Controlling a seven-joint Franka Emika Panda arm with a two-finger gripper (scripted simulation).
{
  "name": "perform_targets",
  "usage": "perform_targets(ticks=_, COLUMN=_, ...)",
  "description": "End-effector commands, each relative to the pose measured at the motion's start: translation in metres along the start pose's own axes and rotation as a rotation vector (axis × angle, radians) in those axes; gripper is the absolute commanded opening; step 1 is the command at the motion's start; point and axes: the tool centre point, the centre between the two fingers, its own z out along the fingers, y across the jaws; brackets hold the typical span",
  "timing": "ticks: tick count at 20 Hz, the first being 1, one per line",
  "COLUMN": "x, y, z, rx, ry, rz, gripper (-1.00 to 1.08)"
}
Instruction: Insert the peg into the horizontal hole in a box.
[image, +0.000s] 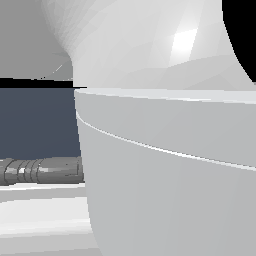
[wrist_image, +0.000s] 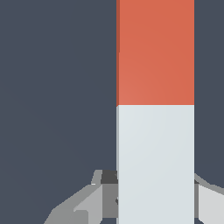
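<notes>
The arm's pale shell (image: 165, 150) is filling most of the exterior view, hiding the work area, so neither the box nor its hole is showing in either view. In the wrist view the peg (wrist_image: 155, 109) is running lengthwise straight out from the gripper (wrist_image: 153, 197), white half nearest the fingers (wrist_image: 92, 201), orange-red half leading away. The fingers are sitting against both sides of the white end (clamped on it, by the look). Which way the hole lies from the peg's tip cannot be told.

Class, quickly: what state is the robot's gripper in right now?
Gripper: closed on the white half of the long orange-red and white square bar.
</notes>
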Motion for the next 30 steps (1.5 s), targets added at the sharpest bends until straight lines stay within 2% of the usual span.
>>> perform_targets(ticks=1, x=0.013, y=-0.006, z=-0.008, rx=-0.003, ry=-0.001, rz=0.021, gripper=-1.00)
perform_targets(ticks=7, x=0.051, y=-0.024, z=-0.027, rx=-0.003, ry=-0.001, rz=0.083, gripper=-1.00)
perform_targets(ticks=21, x=0.157, y=-0.058, z=-0.078, rx=-0.004, ry=0.000, rz=0.248, gripper=-1.00)
perform_targets(ticks=30, x=0.200, y=-0.064, z=-0.099, rx=-0.004, ry=-0.001, rz=0.312, gripper=-1.00)
